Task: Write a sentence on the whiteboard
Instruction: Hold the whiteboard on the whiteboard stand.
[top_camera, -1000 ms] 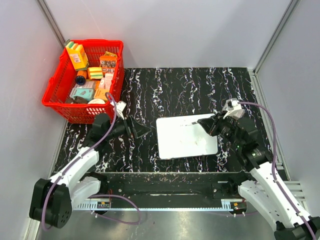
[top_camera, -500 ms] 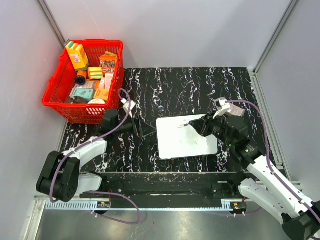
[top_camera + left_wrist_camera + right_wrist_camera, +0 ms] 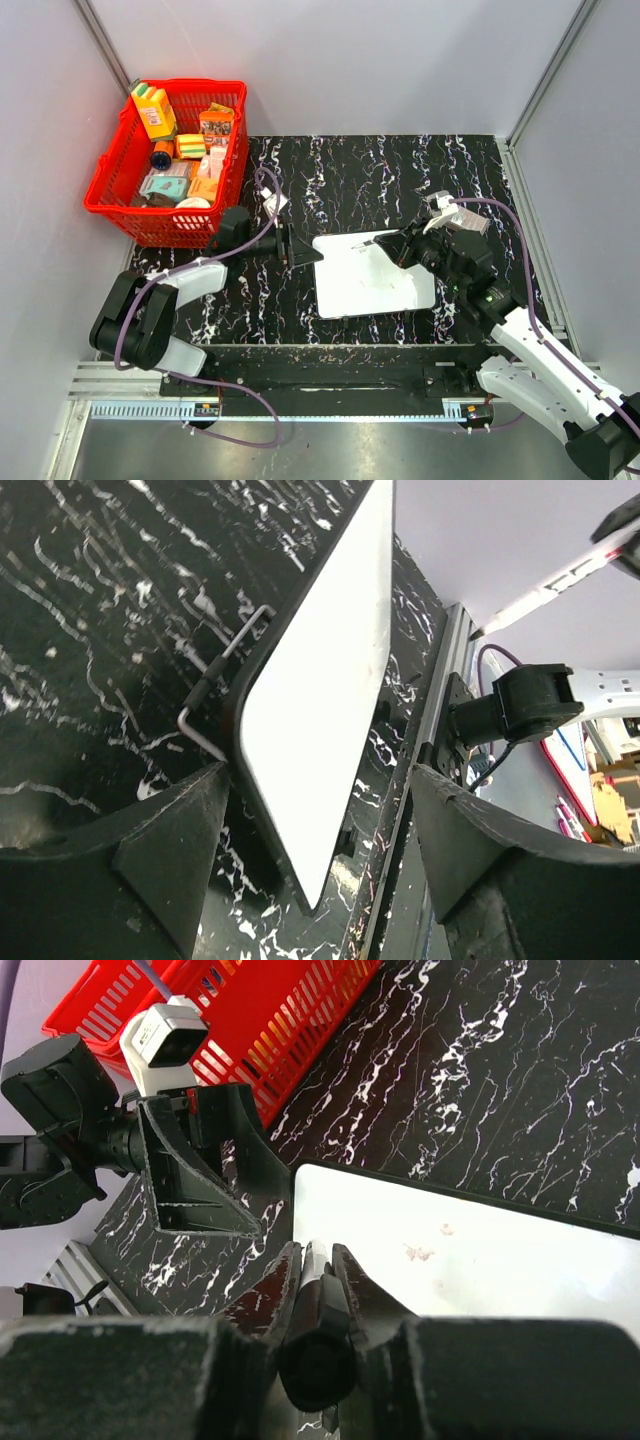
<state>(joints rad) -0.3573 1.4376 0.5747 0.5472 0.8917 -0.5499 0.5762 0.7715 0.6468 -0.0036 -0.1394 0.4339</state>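
Note:
The whiteboard (image 3: 372, 278) lies flat on the black marbled table. Its face is blank apart from faint reddish smudges (image 3: 420, 1252); no sentence shows. My left gripper (image 3: 303, 252) is open at the board's left edge. In the left wrist view the whiteboard (image 3: 320, 680) has its near corner between my fingers (image 3: 150, 850), touching neither. My right gripper (image 3: 405, 248) is shut on a marker (image 3: 375, 243), held low over the board's upper left part. In the right wrist view the marker (image 3: 318, 1295) sits clamped over the whiteboard (image 3: 480, 1260).
A red basket (image 3: 120, 200) full of small packets stands at the back left, just behind my left arm. A thin bent wire (image 3: 225, 665) lies by the board's edge. Grey walls close in the table on three sides.
My left gripper has swung right to the board's left edge, its jaws narrowing a little. My right gripper has carried the marker leftward over the board.

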